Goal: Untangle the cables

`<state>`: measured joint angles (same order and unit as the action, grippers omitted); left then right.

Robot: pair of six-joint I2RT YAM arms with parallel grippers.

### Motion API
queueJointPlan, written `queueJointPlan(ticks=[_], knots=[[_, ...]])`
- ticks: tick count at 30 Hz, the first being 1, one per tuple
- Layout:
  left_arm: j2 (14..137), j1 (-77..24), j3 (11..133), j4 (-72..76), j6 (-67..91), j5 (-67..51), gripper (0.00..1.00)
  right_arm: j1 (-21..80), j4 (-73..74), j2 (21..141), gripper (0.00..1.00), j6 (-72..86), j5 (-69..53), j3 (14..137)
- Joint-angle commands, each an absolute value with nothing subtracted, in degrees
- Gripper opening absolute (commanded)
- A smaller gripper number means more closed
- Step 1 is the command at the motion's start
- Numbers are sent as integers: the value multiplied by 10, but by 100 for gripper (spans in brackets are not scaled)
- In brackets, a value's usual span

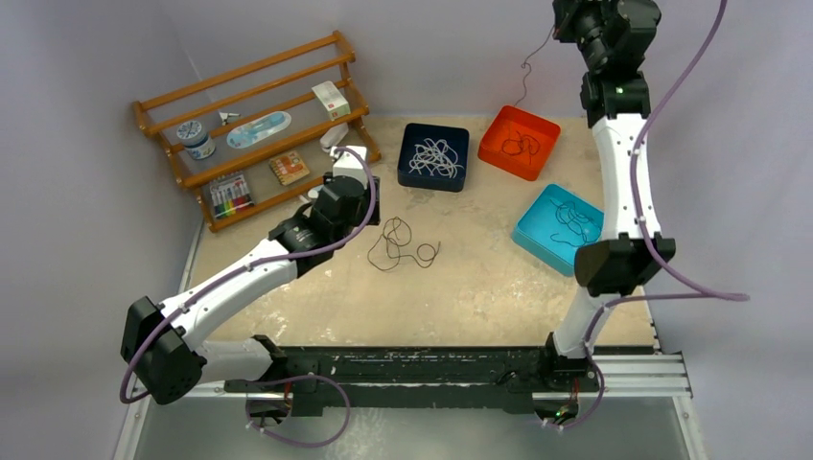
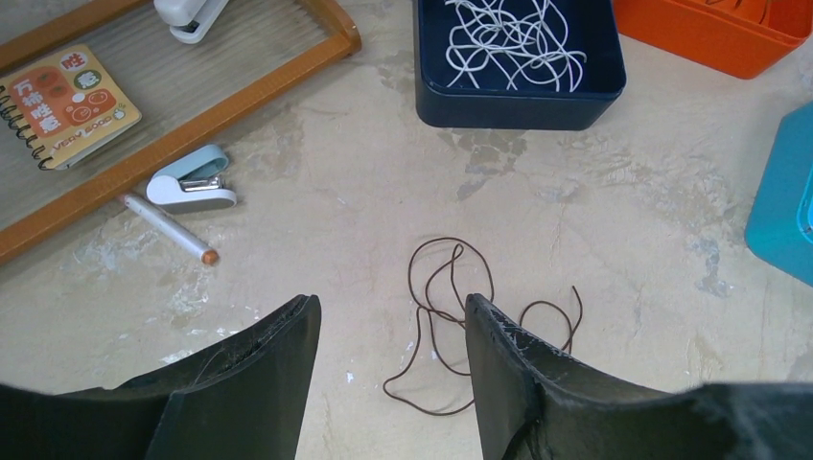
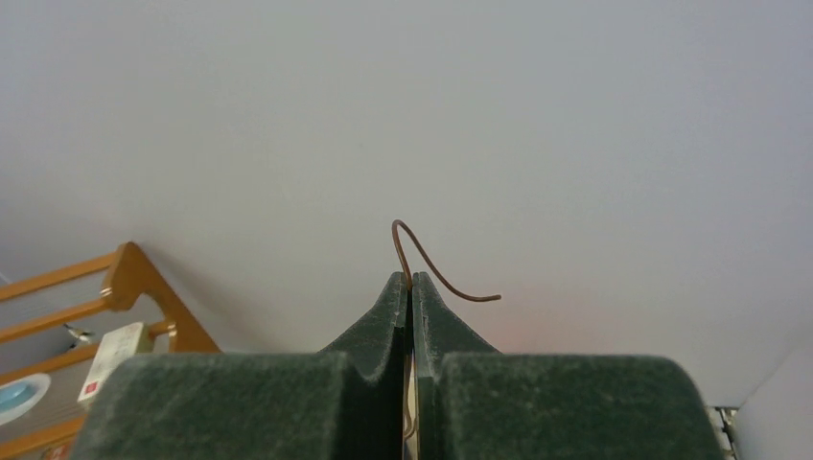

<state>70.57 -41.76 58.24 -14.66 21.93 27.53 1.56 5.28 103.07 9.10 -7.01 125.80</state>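
Note:
A dark brown cable [image 1: 398,244] lies in loose loops on the table; in the left wrist view it [image 2: 451,316] shows between and just beyond my fingers. My left gripper [image 1: 362,190] [image 2: 391,311] is open and empty above it. My right gripper [image 1: 568,21] [image 3: 410,278] is raised high at the back and shut on another thin brown cable [image 3: 436,278], which hangs down [image 1: 525,72] toward the orange bin [image 1: 495,136]. White cables [image 1: 436,156] [image 2: 508,43] lie in the navy bin [image 1: 410,172]. Dark cables lie in the orange bin and the teal bin [image 1: 532,230].
A wooden rack [image 1: 192,91] with a notebook, pens and small boxes stands at the back left. A small stapler [image 2: 192,182] and a white pen [image 2: 168,228] lie on the table beside the rack. The grey wall closes the back.

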Motion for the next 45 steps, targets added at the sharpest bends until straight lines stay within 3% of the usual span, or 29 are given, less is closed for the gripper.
queueJointPlan(ticks=[1, 15, 25, 32, 45], knots=[[704, -416, 578, -128, 228, 279, 56, -20, 34, 1092, 0, 129, -131, 1350], [714, -416, 570, -126, 230, 288, 56, -68, -37, 1228, 0, 174, -266, 1395], [714, -416, 563, -127, 232, 288, 56, -70, -43, 1223, 0, 149, -287, 1264], [718, -416, 560, -125, 236, 282, 56, -70, -41, 1189, 0, 131, -242, 1179], [726, -417, 558, -125, 242, 272, 56, -70, 68, 1218, 0, 79, -86, 1160]])
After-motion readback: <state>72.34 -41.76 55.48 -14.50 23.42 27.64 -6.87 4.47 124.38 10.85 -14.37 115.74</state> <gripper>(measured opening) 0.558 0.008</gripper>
